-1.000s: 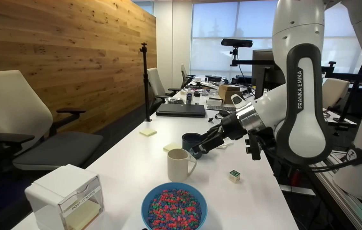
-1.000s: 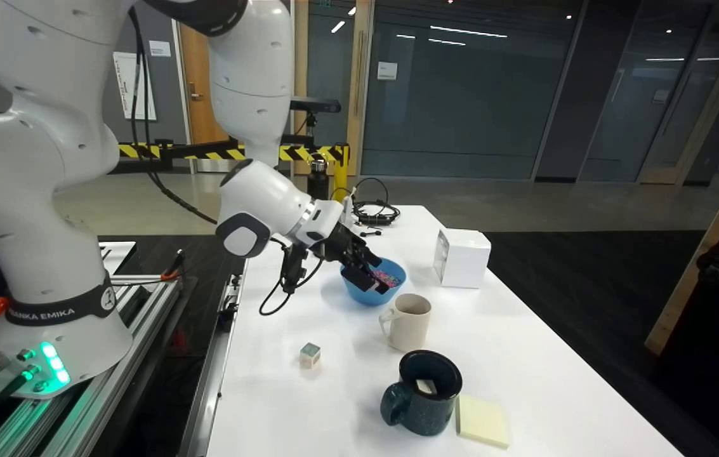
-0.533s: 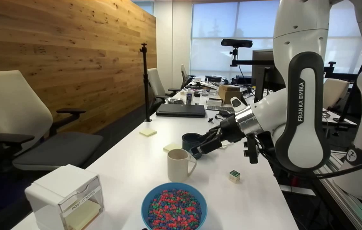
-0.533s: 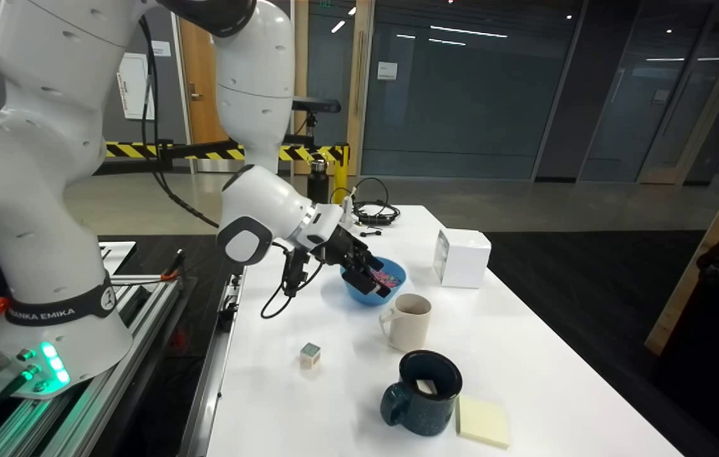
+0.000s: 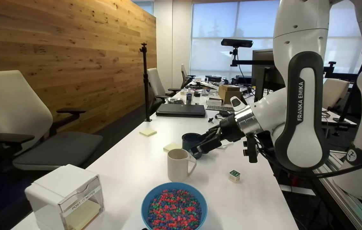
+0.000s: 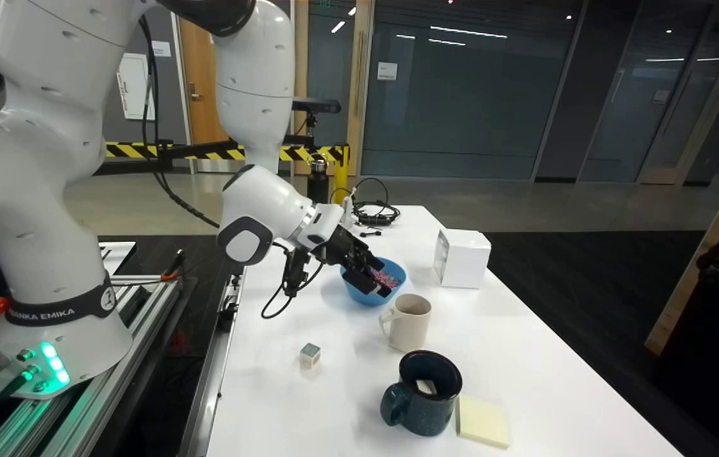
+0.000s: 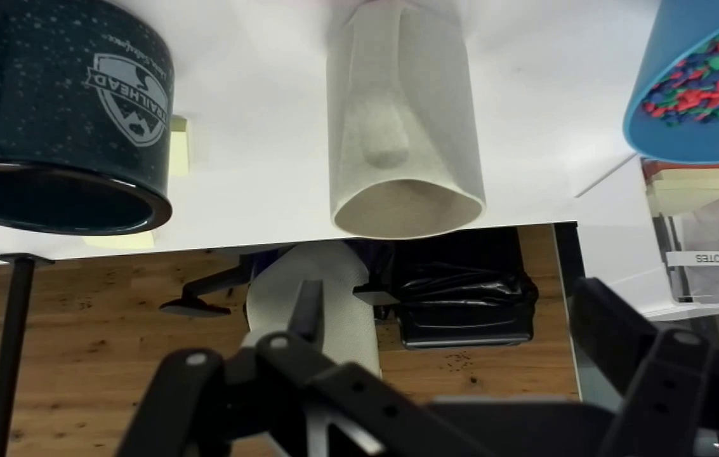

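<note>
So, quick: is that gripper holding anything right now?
Gripper: open, its fingers spread apart, holding nothing.

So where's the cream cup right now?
In an exterior view, the cream cup stands upright on the table, right of the little block, between the blue bowl and the dark mug.

I'd call this an office, with chairs (image 5: pixel 29 118) along a long white desk (image 5: pixel 244 207), a monitor (image 5: pixel 275 76), a keyboard (image 5: pixel 220 108) and Post-it notes (image 5: pixel 83 214).
</note>
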